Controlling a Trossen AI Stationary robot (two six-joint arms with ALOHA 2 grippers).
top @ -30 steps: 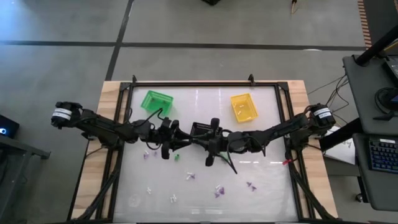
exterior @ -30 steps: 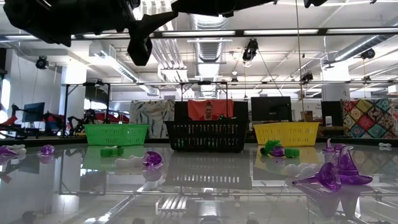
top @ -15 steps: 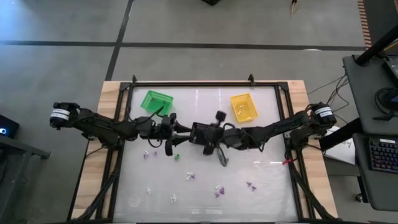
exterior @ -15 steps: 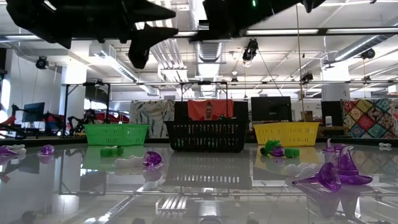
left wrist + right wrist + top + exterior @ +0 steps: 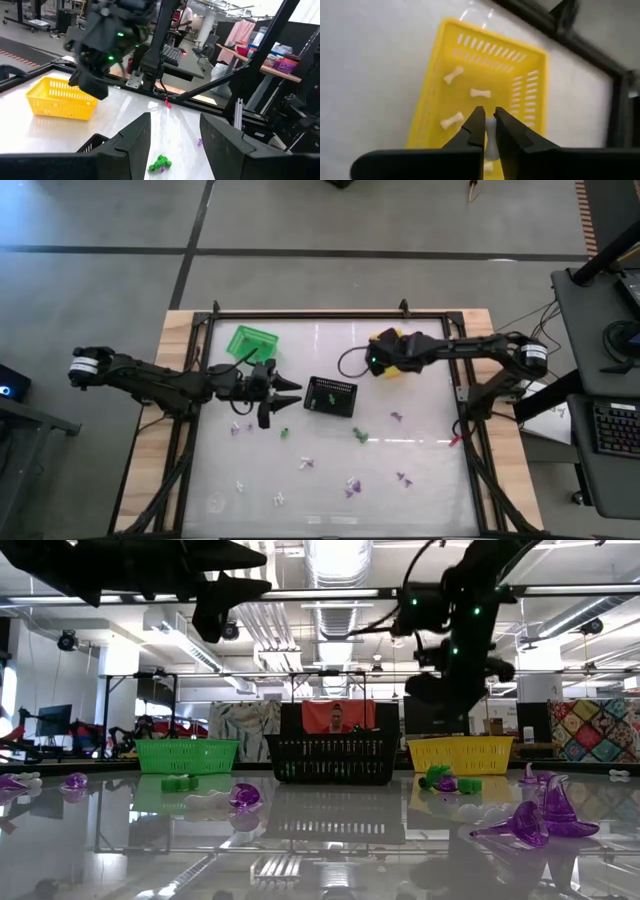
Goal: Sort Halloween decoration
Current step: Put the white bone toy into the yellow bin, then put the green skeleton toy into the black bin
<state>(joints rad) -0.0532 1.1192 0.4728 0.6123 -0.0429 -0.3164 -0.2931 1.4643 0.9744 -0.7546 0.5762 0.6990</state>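
The small white bone-shaped plastic trinket (image 5: 490, 134) sits upright between the two dark fingers of the right pincer (image 5: 489, 131), which are pressed almost together on its narrow shaft. I judge it very light, rigid and smooth, so it needs little force but can slip or twist out of a tip hold. The thin waist between the knobbed ends looks the best place to grip it, and that is where it is caught.

Directly under this pincer lies the yellow slotted plastic basket (image 5: 431, 97), with three more white bone pieces (image 5: 480, 93) lying flat on its floor just beyond the fingertips. In the overhead view the right pincer (image 5: 380, 361) hovers at the edge of that yellow basket (image 5: 405, 343).

Off to the right pincer's side stands the black slotted plastic basket (image 5: 330, 395). Beyond it the left pincer (image 5: 285, 386) hangs with its fingers spread and nothing between them, the green slotted plastic basket (image 5: 250, 340) close beside it.

The remaining trinkets lie loose on the glossy white worktop (image 5: 420, 470), apart from both pincers: a green lumpy piece (image 5: 360, 436), a purple cone-shaped piece (image 5: 397, 417), and others scattered further off. The purple witch-hat shape (image 5: 545, 815) looks equally light and hard; its pointed crown seems the easier part to pinch, since the flat brim hugs the slick surface.
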